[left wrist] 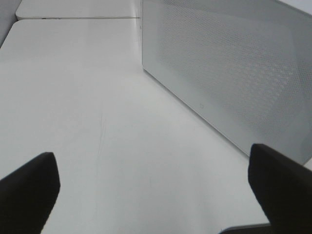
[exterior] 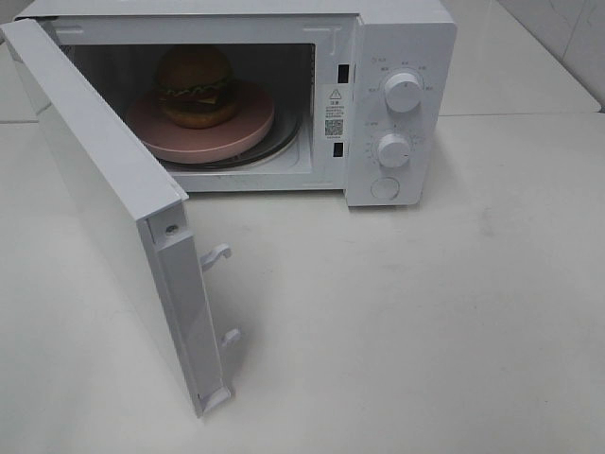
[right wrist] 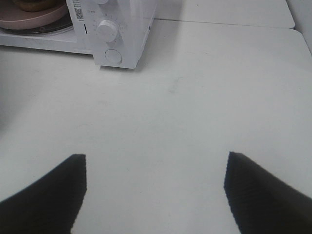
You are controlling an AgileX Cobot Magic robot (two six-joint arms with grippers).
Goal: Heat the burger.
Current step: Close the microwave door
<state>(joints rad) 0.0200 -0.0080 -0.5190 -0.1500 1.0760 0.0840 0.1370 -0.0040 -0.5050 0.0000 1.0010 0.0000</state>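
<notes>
Your left gripper (left wrist: 151,161): jaws spread wide. Your right gripper (right wrist: 156,161): jaws apart too. Neither is gripping anything.

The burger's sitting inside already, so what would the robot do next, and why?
Probably swing the door shut with the left gripper: the burger sits on its plate inside the microwave, the door stands wide open, and that gripper is open beside it.

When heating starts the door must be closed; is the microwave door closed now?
No, the door stands swung wide open, with the burger visible inside.
</notes>
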